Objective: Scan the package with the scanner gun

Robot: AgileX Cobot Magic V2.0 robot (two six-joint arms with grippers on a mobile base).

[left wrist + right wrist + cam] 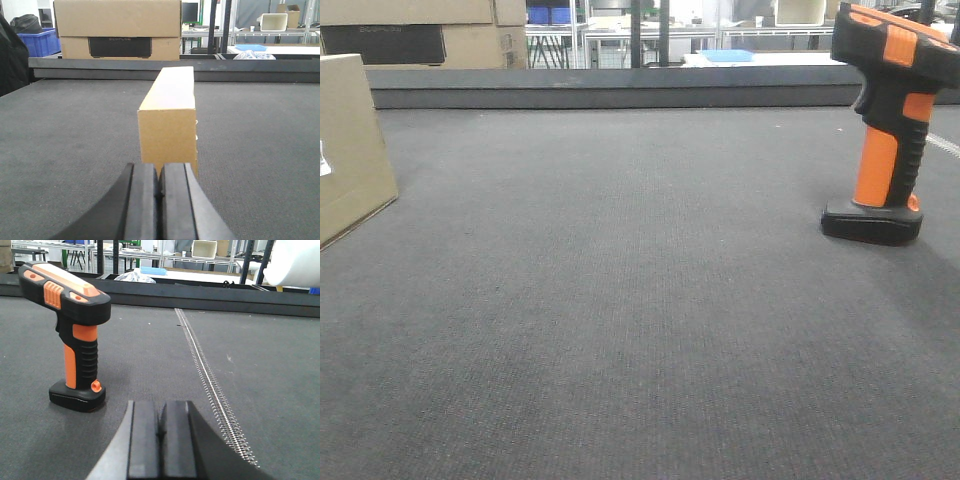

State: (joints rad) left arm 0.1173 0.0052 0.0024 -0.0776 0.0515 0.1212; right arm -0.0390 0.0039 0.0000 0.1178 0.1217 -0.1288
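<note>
The package [167,117], a plain tan cardboard box, stands on edge on the dark belt straight ahead of my left gripper [159,172], which is shut and empty just short of it. It also shows at the left edge of the front view [350,145] with a bit of white label. The scanner gun [70,330], black with an orange handle, stands upright on its foot, ahead and to the left of my right gripper [160,412], which is shut and empty. It stands at the right in the front view [888,120].
A raised dark ledge [620,88] bounds the belt's far side. Cardboard boxes with a dark panel [119,30] stand behind it. A metal zipper-like seam [207,375] runs along the belt right of the scanner. Blue crates [41,40] and shelving stand further back.
</note>
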